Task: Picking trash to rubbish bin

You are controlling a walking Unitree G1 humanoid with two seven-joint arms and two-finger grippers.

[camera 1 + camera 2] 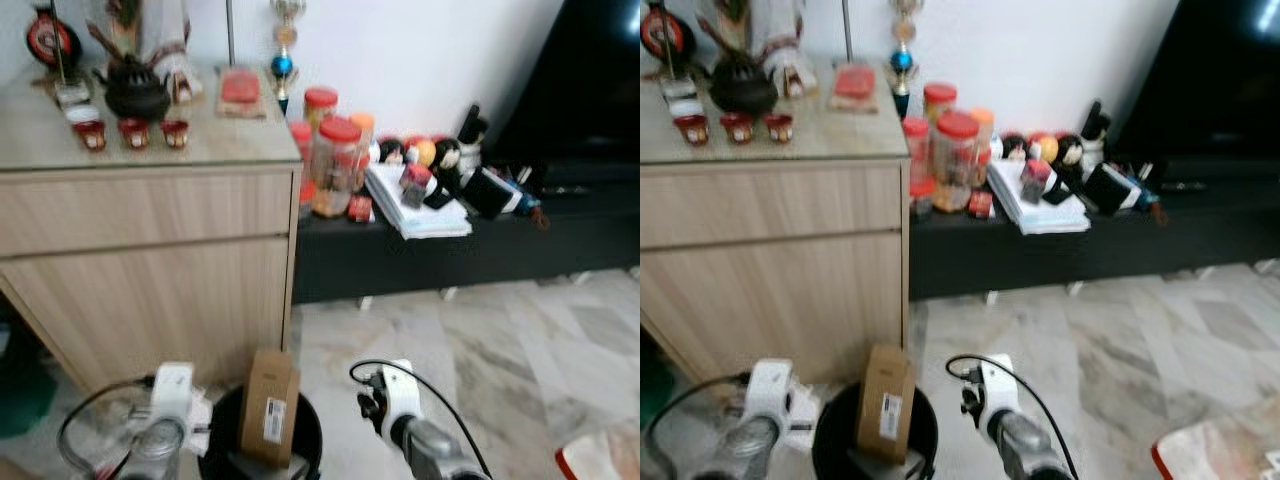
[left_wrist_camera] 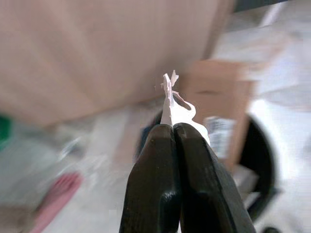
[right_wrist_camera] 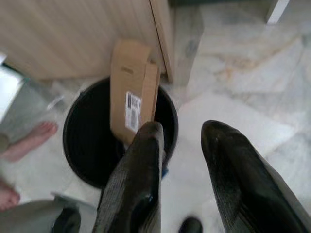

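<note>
1. The left hand [image 2: 172, 127] is pinched tight on a scrap of white paper [image 2: 176, 104], at 9 o'clock of the black rubbish bin [image 3: 82, 141].
2. A cardboard box [image 1: 268, 403] stands upright in the bin.
3. The right hand [image 3: 181, 138], fingers spread and holding nothing, hovers at the bin's 3 o'clock rim.

A black rubbish bin [image 3: 80, 141] holding a tall cardboard box [image 3: 130, 92] stands on the marble floor [image 1: 480, 340], just beside the front corner of a wooden cabinet [image 1: 150, 270]; a person's bare foot [image 3: 29, 141] rests nearby.
</note>
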